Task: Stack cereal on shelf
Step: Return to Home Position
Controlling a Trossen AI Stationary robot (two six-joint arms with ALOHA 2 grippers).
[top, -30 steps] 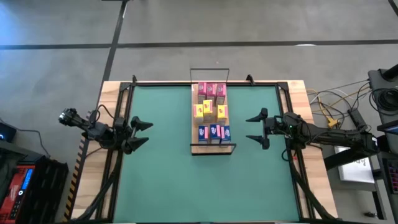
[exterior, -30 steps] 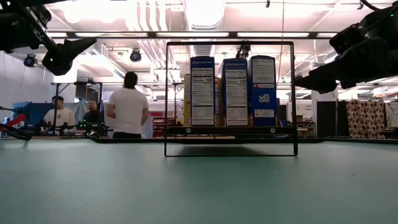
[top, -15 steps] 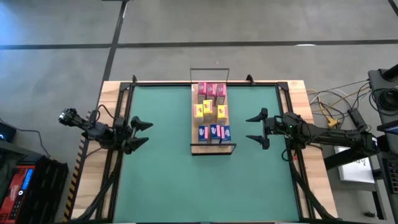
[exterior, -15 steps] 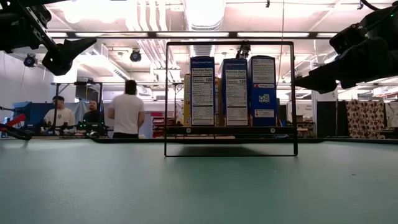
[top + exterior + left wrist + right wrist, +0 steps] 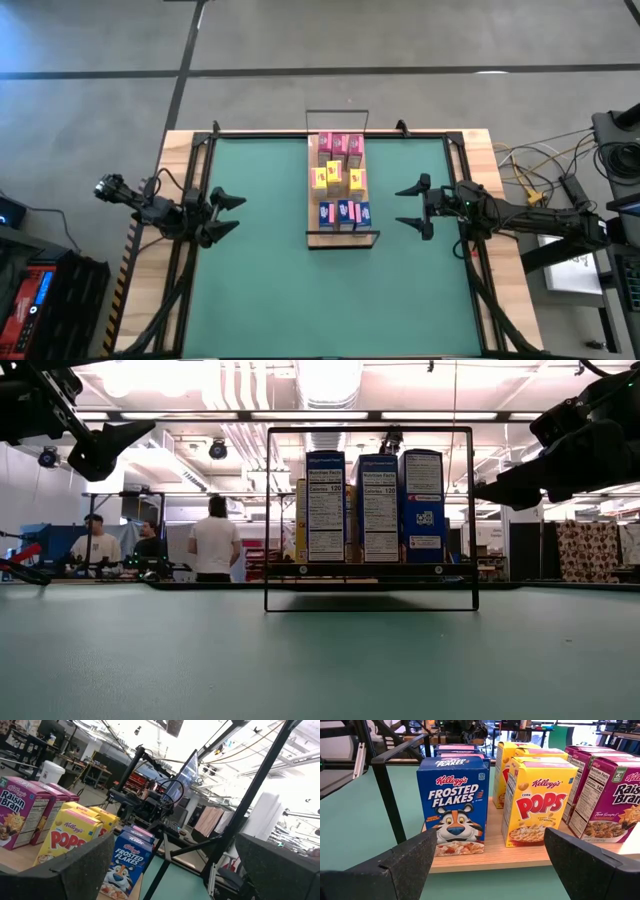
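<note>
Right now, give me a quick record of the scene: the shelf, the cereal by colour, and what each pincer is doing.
shelf: light-wood board in the middle of the green table, reaching its far edge
pink cereal: row at the shelf's far end
yellow cereal: middle row
blue cereal: upright row at the near end
left pincer: open, empty, at the table's left side, apart from the shelf
right pincer: open, empty, at the right side, apart from the shelf

Dark jointed arms (image 5: 150, 208); left claw (image 5: 240, 213), right claw (image 5: 397, 206): tapered, grainy black fingers (image 5: 395, 865).
</note>
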